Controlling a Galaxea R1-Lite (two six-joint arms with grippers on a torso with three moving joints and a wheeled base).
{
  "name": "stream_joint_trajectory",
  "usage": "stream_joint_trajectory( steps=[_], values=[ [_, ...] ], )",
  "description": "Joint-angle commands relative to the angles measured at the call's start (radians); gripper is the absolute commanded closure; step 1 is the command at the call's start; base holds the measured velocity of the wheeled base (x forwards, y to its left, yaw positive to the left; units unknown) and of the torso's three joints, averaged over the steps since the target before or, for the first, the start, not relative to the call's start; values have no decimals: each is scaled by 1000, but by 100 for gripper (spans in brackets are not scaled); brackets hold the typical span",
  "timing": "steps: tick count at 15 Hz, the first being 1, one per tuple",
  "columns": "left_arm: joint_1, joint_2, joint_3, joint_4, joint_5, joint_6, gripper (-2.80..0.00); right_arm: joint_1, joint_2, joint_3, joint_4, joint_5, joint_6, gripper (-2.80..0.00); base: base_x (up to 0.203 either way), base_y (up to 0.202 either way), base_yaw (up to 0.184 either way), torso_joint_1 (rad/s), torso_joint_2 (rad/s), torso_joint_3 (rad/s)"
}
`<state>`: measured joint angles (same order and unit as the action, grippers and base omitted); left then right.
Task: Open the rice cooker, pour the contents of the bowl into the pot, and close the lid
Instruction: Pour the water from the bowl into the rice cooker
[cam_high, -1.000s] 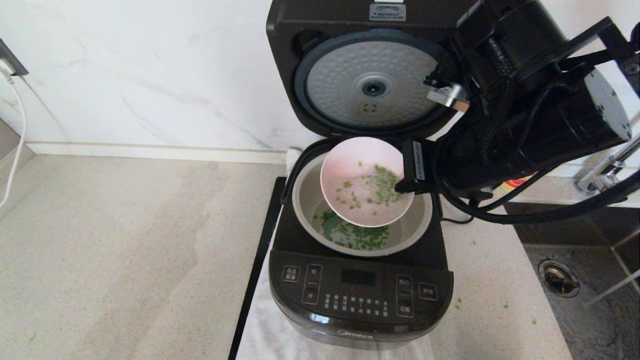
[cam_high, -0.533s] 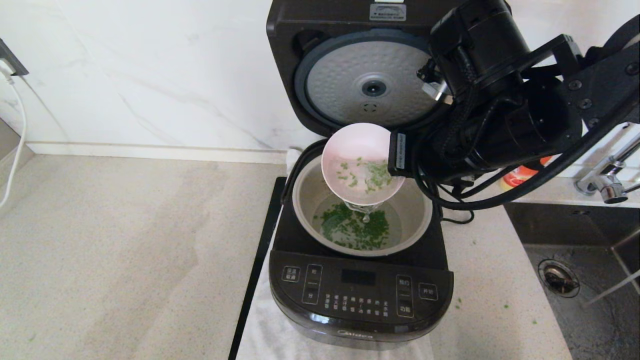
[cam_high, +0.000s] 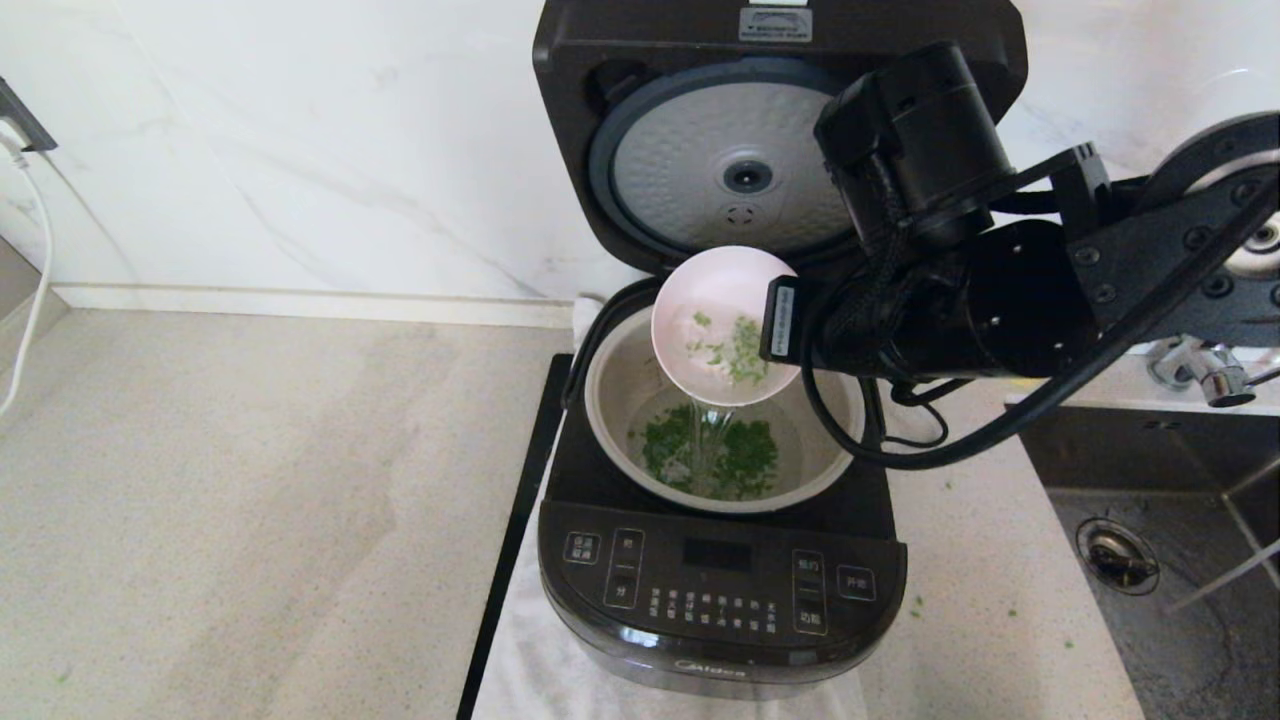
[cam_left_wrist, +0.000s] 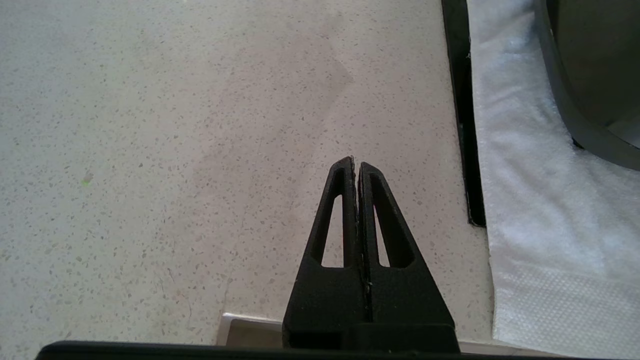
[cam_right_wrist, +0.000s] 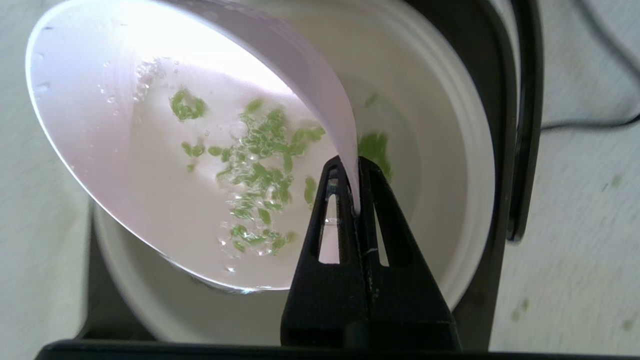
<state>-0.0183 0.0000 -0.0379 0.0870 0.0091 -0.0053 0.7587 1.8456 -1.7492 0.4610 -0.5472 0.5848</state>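
The black rice cooker (cam_high: 720, 590) stands on a white cloth, its lid (cam_high: 735, 165) swung up against the wall. The pale pot (cam_high: 610, 395) inside holds water and green bits. My right gripper (cam_right_wrist: 353, 165) is shut on the rim of the pale pink bowl (cam_high: 715, 300), which hangs tilted steeply over the pot. A thin stream of water runs from the bowl's low edge into the pot. Green bits cling to the bowl (cam_right_wrist: 150, 165) inside. My left gripper (cam_left_wrist: 356, 164) is shut with nothing in it, low over the counter to the left of the cooker.
A white cloth (cam_high: 530, 660) and a black strip (cam_high: 510, 560) lie under the cooker. A steel sink (cam_high: 1170, 560) with a tap (cam_high: 1200, 375) is at the right. Green bits are scattered on the counter near it. A white cable (cam_high: 30, 270) hangs at the far left.
My right arm has rolled further and the bowl has tipped more steeply and moved slightly back. Some green bits have slid out into the pot, and water now streams down.
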Motion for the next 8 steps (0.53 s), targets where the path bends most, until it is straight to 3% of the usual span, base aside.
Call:
stream_joint_trajectory(
  steps=[1, 5, 8],
  values=[
    [0, -3, 0, 0, 0, -1, 0, 17, -21, 119, -173, -77, -53, 0, 0, 0, 0, 0, 0, 0],
    [0, -3, 0, 0, 2, -1, 0, 61, -71, 345, -537, -169, -250, 0, 0, 0, 0, 0, 0, 0],
    [0, -3, 0, 0, 0, -1, 0, 90, -80, 491, -882, -232, -439, 0, 0, 0, 0, 0, 0, 0]
  ],
)
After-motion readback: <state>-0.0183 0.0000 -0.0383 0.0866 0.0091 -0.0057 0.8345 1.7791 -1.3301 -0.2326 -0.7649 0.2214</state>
